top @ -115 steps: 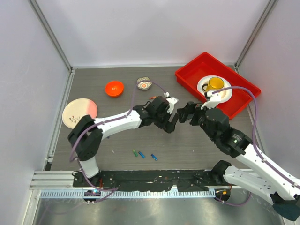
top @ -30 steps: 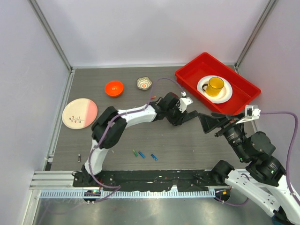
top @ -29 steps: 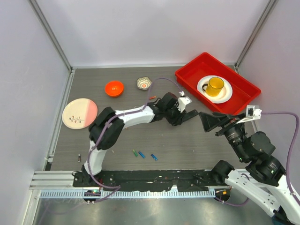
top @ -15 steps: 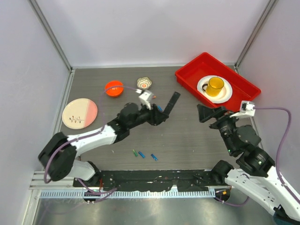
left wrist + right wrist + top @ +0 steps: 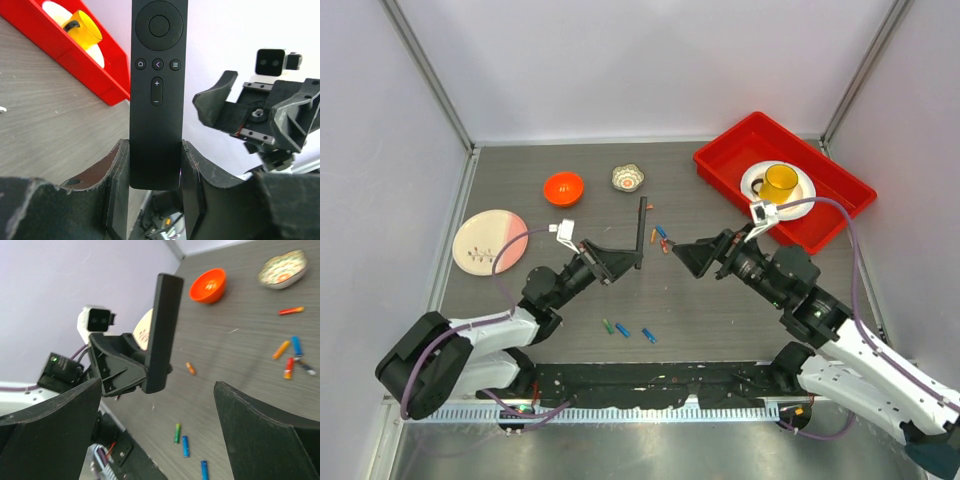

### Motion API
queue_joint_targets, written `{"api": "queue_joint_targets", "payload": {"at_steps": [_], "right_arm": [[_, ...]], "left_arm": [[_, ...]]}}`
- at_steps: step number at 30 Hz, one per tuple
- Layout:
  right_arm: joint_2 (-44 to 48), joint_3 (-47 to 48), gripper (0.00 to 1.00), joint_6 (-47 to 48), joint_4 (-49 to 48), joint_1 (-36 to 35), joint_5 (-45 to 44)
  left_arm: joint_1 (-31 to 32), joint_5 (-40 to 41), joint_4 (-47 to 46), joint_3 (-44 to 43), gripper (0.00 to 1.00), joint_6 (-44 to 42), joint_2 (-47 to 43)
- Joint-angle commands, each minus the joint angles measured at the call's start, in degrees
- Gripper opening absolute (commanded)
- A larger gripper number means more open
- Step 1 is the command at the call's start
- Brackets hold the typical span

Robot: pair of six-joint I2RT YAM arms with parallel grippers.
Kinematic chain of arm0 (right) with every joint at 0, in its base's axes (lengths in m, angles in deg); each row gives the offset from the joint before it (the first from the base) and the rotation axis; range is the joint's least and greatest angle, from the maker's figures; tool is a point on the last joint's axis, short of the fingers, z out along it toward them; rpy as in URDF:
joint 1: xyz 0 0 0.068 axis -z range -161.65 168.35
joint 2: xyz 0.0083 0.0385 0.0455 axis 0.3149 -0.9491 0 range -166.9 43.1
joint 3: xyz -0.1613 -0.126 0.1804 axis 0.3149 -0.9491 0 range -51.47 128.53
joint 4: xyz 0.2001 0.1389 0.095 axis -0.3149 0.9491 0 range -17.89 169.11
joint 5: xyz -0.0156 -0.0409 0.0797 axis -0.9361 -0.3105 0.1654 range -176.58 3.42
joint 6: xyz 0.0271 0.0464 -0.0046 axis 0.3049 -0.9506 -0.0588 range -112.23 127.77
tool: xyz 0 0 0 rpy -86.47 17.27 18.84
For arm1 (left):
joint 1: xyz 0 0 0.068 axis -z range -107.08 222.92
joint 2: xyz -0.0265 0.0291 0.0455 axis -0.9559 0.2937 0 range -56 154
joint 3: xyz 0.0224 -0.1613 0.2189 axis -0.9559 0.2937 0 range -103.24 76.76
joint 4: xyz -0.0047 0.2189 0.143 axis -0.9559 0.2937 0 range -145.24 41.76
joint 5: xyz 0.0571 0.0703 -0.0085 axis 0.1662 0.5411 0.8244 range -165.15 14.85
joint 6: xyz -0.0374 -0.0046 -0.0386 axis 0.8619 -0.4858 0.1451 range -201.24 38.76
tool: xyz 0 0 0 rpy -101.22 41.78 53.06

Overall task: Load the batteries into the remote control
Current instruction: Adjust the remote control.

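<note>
The left gripper point(image 5: 155, 161) clamps the remote control point(image 5: 157, 85) by its lower end, near level, round pad toward the back. Facing it, the right gripper point(image 5: 678, 252) gapes wide, empty. Grey wood-grain table point(image 5: 710, 320), pale walls point(image 5: 620, 70).

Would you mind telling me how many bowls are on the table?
2: an orange bowl toward the far left, and a patterned bowl just right of it.
</note>
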Motion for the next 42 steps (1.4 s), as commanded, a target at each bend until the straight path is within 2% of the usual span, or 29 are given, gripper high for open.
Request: {"api": "queue_joint_targets", "payload": {"at_steps": [1, 15, 22, 30, 42], "right_arm": [[-4.1, -1.6, 1.00, -4.7, -12.3, -0.2, 10.9], [-20.8, -2.4, 1.00, -10.0, -30.7, 0.2, 16.3], [-25.7, -3.0, 0.99, -13.6, -38.2, 2.7, 17.6], [-32.1, -3.0, 0.93, -20.2, -51.5, 6.2, 25.1], [-36.7, -2.1, 0.80, -21.2, -54.8, 6.1, 30.1]], "left_arm": [[-0.4, -0.9, -23.2, 2.2, 0.00, 8.8, 2.5], [-0.4, -3.5, -23.2, 3.4, 0.00, 11.7, 0.8], [-0.4, -4.7, -23.2, 3.3, 0.00, 12.3, -0.1], [-0.4, -5.1, -23.2, 3.6, 0.00, 13.1, -0.6], [-0.4, -5.4, -23.2, 3.1, 0.00, 13.0, -0.2]]}}
